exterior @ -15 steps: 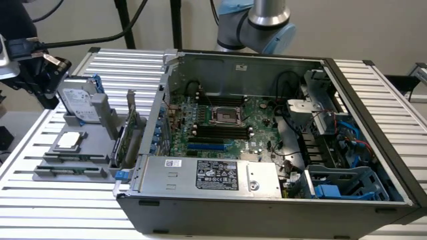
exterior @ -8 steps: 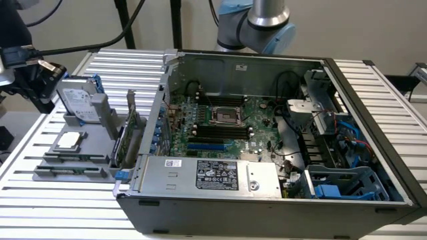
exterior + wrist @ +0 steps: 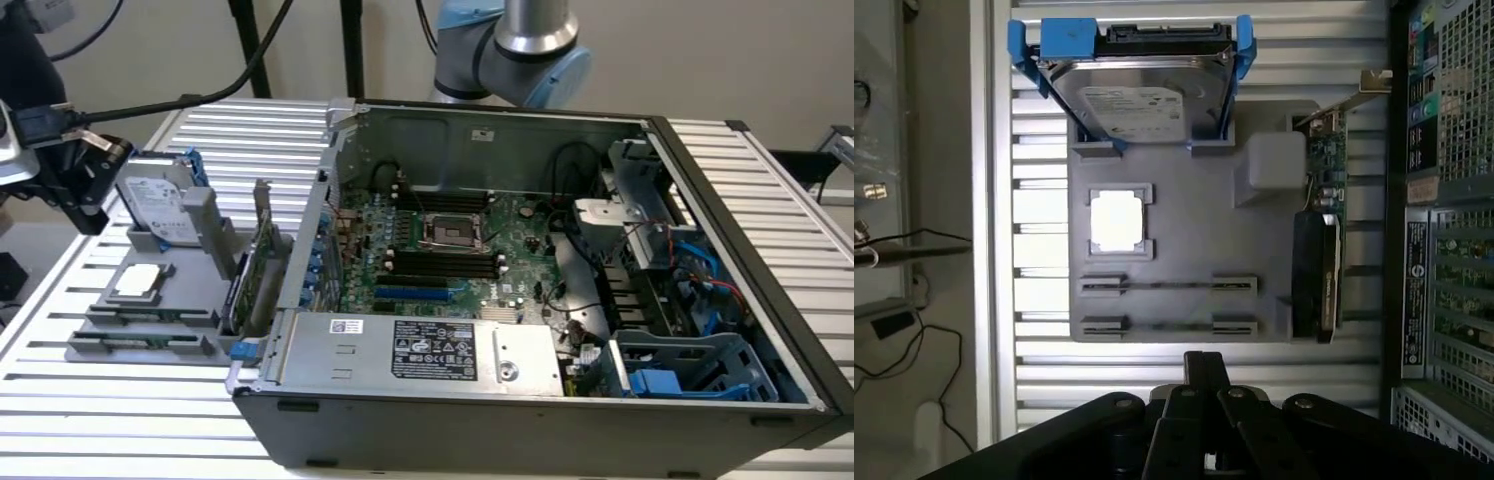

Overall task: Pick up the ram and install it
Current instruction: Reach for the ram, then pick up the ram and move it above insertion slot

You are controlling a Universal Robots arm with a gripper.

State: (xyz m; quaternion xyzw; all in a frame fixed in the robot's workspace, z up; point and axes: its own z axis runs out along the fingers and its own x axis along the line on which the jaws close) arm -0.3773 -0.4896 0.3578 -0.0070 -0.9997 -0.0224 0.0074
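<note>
**Claw** (image 3: 1205, 372): Your claw's fingertips are drawn together with nothing between them. It hangs above the slatted table (image 3: 1044, 355), touching nothing, just short of the nearest edge of the grey fixture (image 3: 1184, 230).

**Ram** (image 3: 1169, 326): This is a thin strip standing on edge between two end brackets. It sits in the fixture row nearest your claw. From the exterior view it reads as a dark strip (image 3: 140, 343). It is seated in its holder, apart from the claw.

**Second bracket row** (image 3: 1169, 285): This lies just beyond the ram, one step farther from your claw. You cannot tell whether it holds a stick.

**Processor chip** (image 3: 1116, 221): A pale square lying flat in a recess, farther from the claw than both rows.

**Hard drive** (image 3: 1134, 100): It sits in a blue caddy, leaning tilted at the fixture end farthest from your claw.

**Expansion card** (image 3: 1319, 250): A green card with a metal bracket, upright along the fixture side that faces the computer.

**Computer case** (image 3: 534, 400): The case is open and sits on the exterior view's right, well apart from your claw. The motherboard (image 3: 454, 250) is exposed, with long black slots (image 3: 441, 265) side by side.
</note>
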